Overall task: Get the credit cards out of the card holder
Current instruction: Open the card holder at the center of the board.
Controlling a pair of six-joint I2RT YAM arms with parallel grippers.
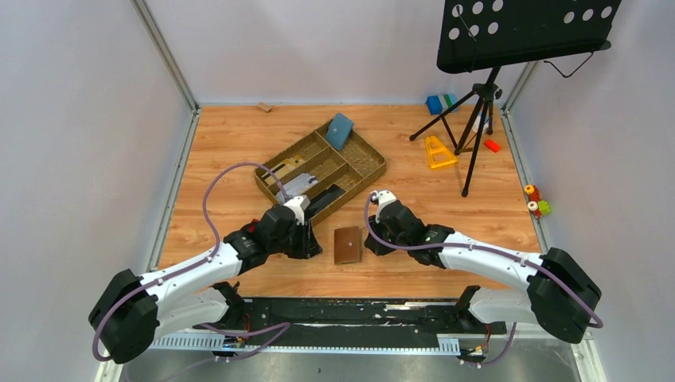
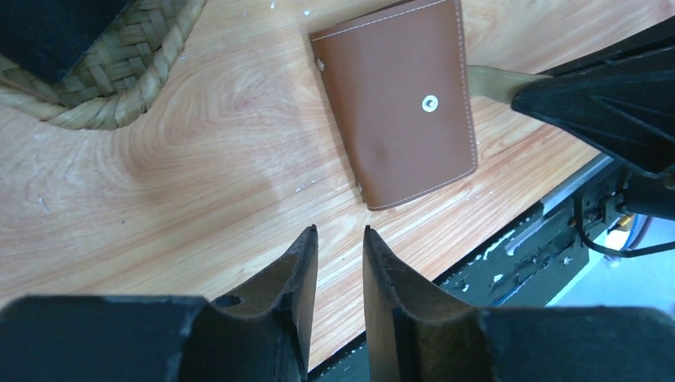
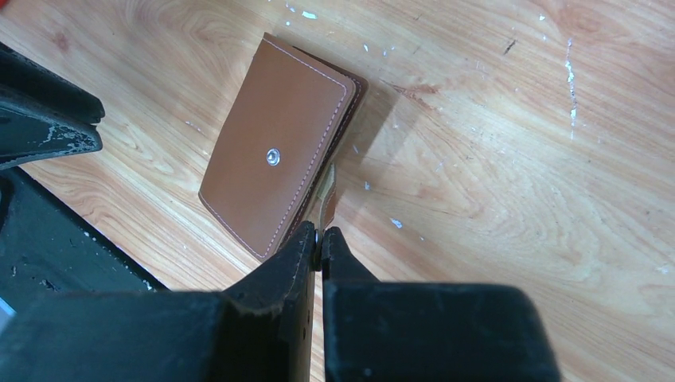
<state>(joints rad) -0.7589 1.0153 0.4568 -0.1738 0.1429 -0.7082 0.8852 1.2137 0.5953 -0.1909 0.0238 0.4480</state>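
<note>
The white-and-black left arm and its twin right arm reach forward from their bases, elbows bent, wrists angled in towards each other. The left gripper hangs low, its black fingers narrowly parted with nothing between them. The right gripper is closed, fingertips pinching the tab of the small brown leather-look card holder.

The top external view looks steeply down from behind the arm bases over the whole surface. The wrist views sit close, looking past the left gripper and right gripper from opposite sides; all three share the card holder.
</note>
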